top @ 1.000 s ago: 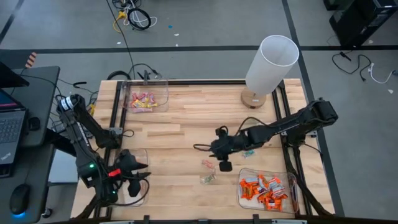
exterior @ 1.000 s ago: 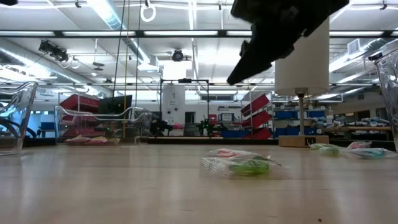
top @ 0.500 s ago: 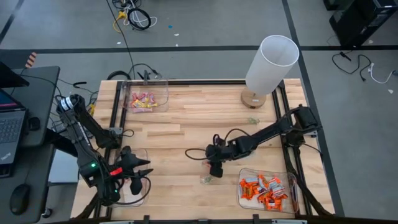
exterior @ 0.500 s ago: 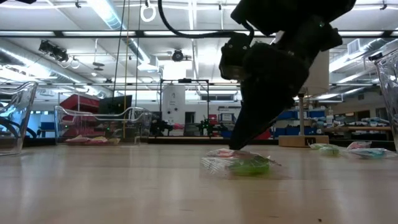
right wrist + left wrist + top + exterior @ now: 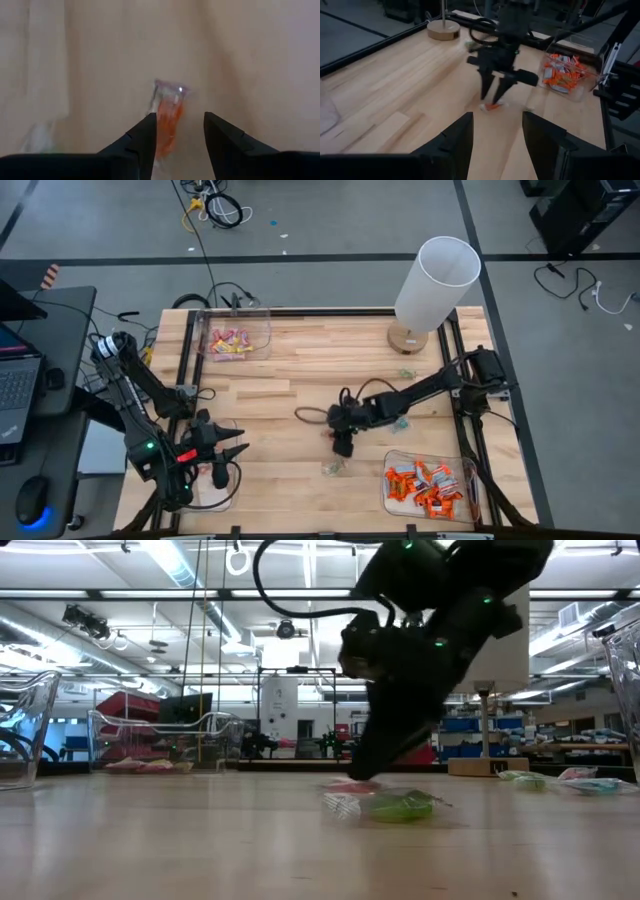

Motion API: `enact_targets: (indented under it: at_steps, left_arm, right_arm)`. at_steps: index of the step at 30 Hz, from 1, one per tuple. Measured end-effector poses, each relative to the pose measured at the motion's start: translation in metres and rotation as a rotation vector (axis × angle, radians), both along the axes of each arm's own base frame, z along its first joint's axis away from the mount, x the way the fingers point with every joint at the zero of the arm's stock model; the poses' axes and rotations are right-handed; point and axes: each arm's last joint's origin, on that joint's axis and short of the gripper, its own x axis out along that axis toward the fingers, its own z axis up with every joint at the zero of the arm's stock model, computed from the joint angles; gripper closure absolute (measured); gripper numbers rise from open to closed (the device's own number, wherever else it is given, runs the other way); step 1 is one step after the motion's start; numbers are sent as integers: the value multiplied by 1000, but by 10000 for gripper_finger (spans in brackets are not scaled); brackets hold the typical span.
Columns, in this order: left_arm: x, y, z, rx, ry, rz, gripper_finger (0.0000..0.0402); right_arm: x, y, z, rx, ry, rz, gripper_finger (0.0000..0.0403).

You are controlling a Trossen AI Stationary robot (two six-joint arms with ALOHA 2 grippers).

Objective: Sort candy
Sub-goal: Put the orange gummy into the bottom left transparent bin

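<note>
Sorting partly done: orange candy [image 5: 428, 483] binned lower right, pink candy [image 5: 228, 340] upper left, strays mid-worktop [image 5: 290, 370], right gripper [image 5: 179, 131] apart over one, left gripper [image 5: 497, 137] apart, idle.

We find the high camera overhead, looking straight down on the whole worktop [image 5: 300, 395]. The low camera sits at worktop level, facing level across it into the room. The left wrist camera looks toward 3 o'clock at the right tool [image 5: 494, 96] from farther off. The right wrist camera looks down close on an orange candy [image 5: 167, 120], which the left wrist view shares.
</note>
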Motion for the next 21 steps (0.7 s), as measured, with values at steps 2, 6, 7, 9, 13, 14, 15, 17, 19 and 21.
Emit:
enact_targets:
  at_steps: [2, 6, 7, 9, 13, 14, 15, 17, 19, 21]
  left_arm:
    - [1, -1, -1, 13, -5, 3, 229]
    - [3, -6, -8, 43, 8, 4, 229]
    - [4, -8, -10, 52, 13, 4, 229]
    - [6, -11, -15, 67, 22, 4, 229]
    - [9, -15, -22, 95, 37, 3, 229]
    - [9, -16, -23, 100, 40, 3, 229]
    - [10, -17, -25, 104, 42, 3, 229]
    - [10, -18, -26, 106, 43, 4, 229]
    - [11, -20, -28, 104, 43, 4, 229]
    - [12, -21, -29, 106, 44, 4, 229]
  right_arm:
    - [4, -8, 2, -3, -40, -18, 255]
    - [12, -17, 12, -8, -76, -24, 259]
    - [14, -18, 16, -13, -86, -20, 260]
    - [18, -18, 24, -26, -104, -6, 261]
    - [26, -17, 39, -62, -133, 32, 264]
    - [28, -16, 42, -70, -138, 42, 265]
    - [29, -16, 45, -76, -133, 48, 266]
    - [28, -14, 47, -90, -103, 69, 268]
    - [26, -10, 48, -97, -63, 83, 268]
    - [23, -6, 48, -93, -13, 86, 268]
